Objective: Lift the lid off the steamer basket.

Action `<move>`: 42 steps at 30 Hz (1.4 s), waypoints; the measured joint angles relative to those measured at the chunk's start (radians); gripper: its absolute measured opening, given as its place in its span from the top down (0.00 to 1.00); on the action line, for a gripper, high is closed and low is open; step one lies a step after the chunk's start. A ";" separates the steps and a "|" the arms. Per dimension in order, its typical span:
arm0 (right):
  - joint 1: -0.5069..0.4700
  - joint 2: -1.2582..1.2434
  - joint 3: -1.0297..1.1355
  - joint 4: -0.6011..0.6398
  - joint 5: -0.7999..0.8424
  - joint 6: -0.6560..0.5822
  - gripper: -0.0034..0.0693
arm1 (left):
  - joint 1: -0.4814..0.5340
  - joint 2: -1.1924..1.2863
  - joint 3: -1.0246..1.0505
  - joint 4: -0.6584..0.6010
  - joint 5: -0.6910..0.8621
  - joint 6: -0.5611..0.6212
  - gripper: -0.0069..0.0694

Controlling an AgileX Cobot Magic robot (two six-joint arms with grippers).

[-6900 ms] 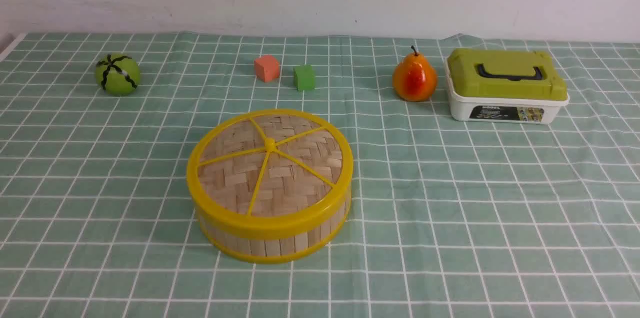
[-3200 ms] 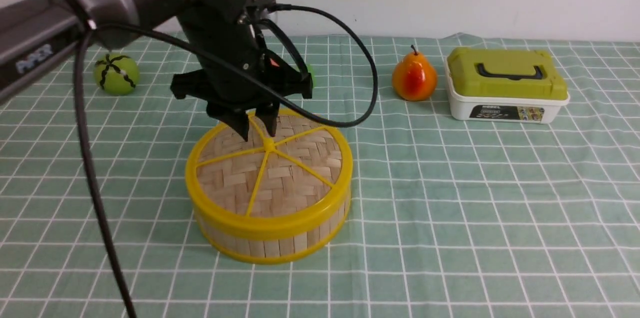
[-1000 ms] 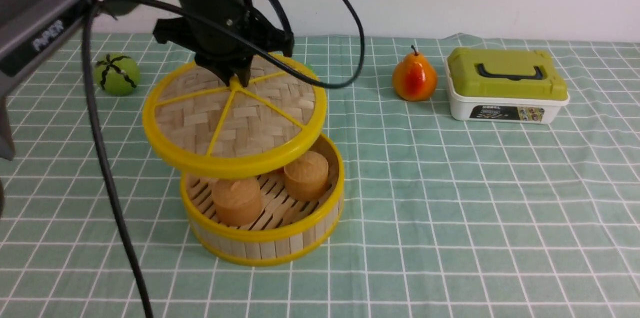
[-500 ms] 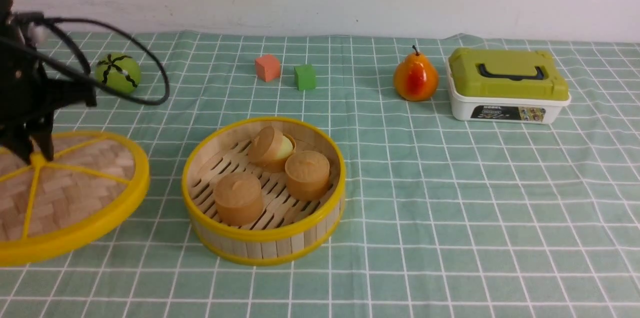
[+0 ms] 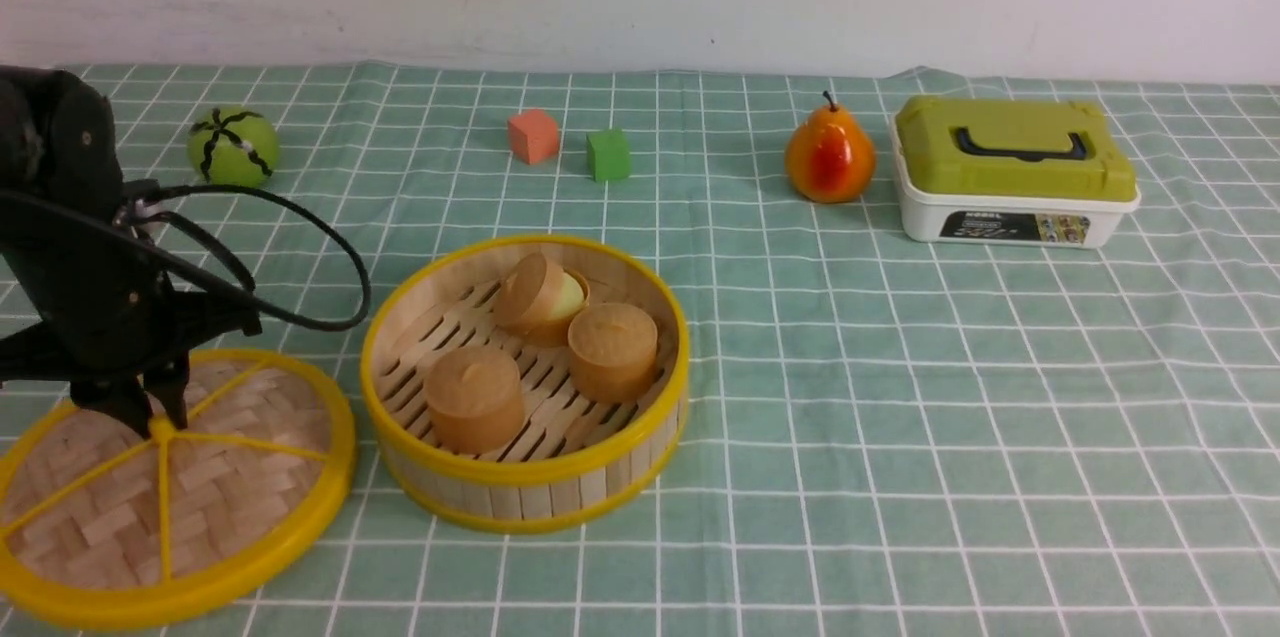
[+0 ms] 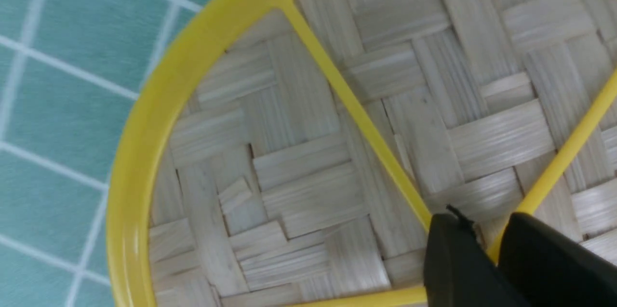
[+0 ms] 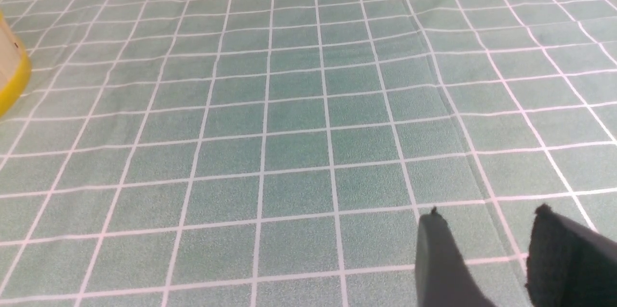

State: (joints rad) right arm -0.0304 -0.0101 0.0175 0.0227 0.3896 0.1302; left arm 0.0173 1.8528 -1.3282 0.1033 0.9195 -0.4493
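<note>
Lid (image 5: 200, 497) has dropped lower and swung closer to the basket (image 5: 520, 489) than a moment back. It now sits at the table's near left corner, just beside the basket. Left gripper (image 5: 155, 415) pinches its knob (image 5: 160, 432). Looks like set-down; next, let go and rise straight clear.

The lid (image 5: 225, 477) is off the steamer basket (image 5: 530, 494) — lowered to its left.

Box label (image 5: 1012, 226) — print illegible.
</note>
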 joint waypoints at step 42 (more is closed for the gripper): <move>0.000 0.000 0.000 0.000 0.000 0.000 0.62 | -0.125 -0.559 0.210 -0.352 -0.005 0.420 0.93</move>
State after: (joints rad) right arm -0.0304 -0.0101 0.0175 0.0227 0.3896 0.1302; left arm -0.1082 1.2939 -1.1179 -0.2491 0.9145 -0.0298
